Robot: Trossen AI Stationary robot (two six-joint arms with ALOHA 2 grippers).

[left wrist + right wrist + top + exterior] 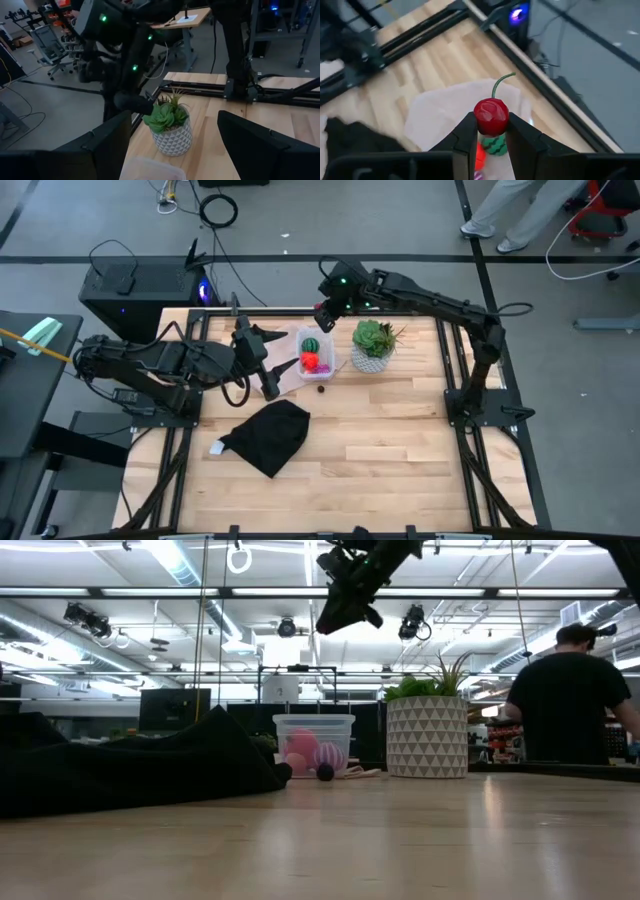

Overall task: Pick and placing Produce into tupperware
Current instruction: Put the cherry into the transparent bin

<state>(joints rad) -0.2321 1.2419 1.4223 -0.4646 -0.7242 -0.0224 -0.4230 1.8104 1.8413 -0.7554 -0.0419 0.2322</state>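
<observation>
The clear tupperware (316, 356) stands on a pale sheet (290, 370) near the table's far edge. It holds a green striped ball (311, 345), a red-orange piece (310, 362) and a magenta piece (323, 368). A small dark ball (321, 388) lies on the table just in front of it. My right gripper (326, 311) hangs high above the tub's far side, shut on a red toy cherry (491, 114) with a green stem. My left gripper (262, 363) waits open to the left of the tub, its fingers (107, 145) pointing at the plant. My right gripper pinches the red cherry's round body (491, 120) between its two fingers (467, 131), coming from above and pointing down. The cherry is lifted clear, high over the green striped ball (495, 145) in the tub. Its green stem (499, 82) curves out past the fingertips.
A green succulent in a white patterned pot (374, 345) stands right of the tub. A black cloth (270, 435) lies heaped near the table's middle, with bare wood to its right and toward the near edge. A person (570, 690) stands beyond the table.
</observation>
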